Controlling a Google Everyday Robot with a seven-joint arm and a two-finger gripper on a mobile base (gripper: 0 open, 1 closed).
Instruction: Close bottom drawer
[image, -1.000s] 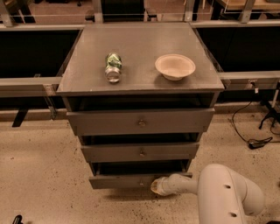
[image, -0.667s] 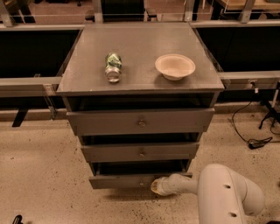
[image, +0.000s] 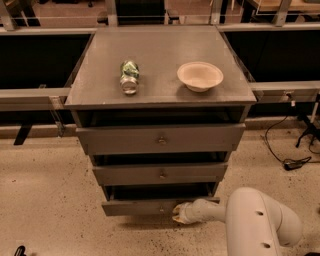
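Note:
The bottom drawer (image: 140, 206) is the lowest, slimmest grey panel of the cabinet. It stands pulled out a little, with a dark gap above its front. My gripper (image: 179, 212) rests at the right half of the drawer's front, touching or nearly touching the panel, close to the small centre knob (image: 162, 208). The white arm (image: 250, 215) reaches in from the lower right.
The middle drawer (image: 161, 173) and top drawer (image: 160, 139) sit above, each with a round knob. On the cabinet top (image: 160, 45) lie a crushed green can (image: 129, 76) and a beige bowl (image: 200, 76). A black cable (image: 292, 161) lies on the speckled floor to the right.

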